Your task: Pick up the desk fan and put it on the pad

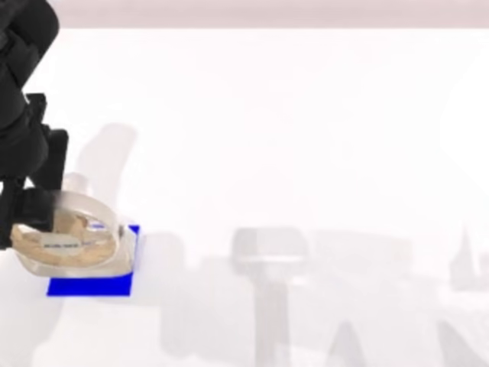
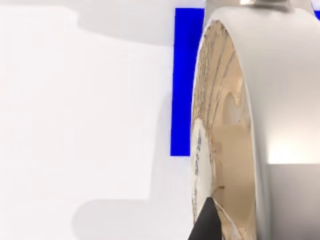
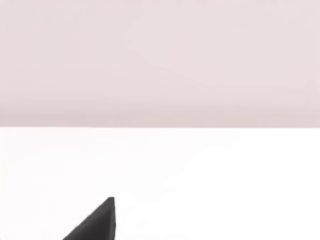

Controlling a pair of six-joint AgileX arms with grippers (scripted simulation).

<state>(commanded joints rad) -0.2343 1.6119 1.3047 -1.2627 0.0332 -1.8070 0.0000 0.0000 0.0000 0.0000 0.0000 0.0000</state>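
Observation:
The desk fan (image 1: 72, 243), a shiny silver-cream ring with a beige grille face, sits tilted over the left part of the blue pad (image 1: 95, 286) at the table's front left. My left gripper (image 1: 37, 222) comes down on it from behind and is shut on the ring. In the left wrist view the fan (image 2: 280, 100) fills the right part of the frame. One black fingertip (image 2: 207, 222) presses its grille face, the other is hidden behind the ring, and a strip of the pad (image 2: 186, 80) shows beyond. Whether the fan touches the pad I cannot tell. My right gripper (image 3: 97, 225) is parked outside the top view.
The white table ends at a pinkish back wall (image 1: 267, 14). Faint grey shadow shapes (image 1: 275, 260) lie across the front middle and right of the table. The right wrist view shows only bare table and wall.

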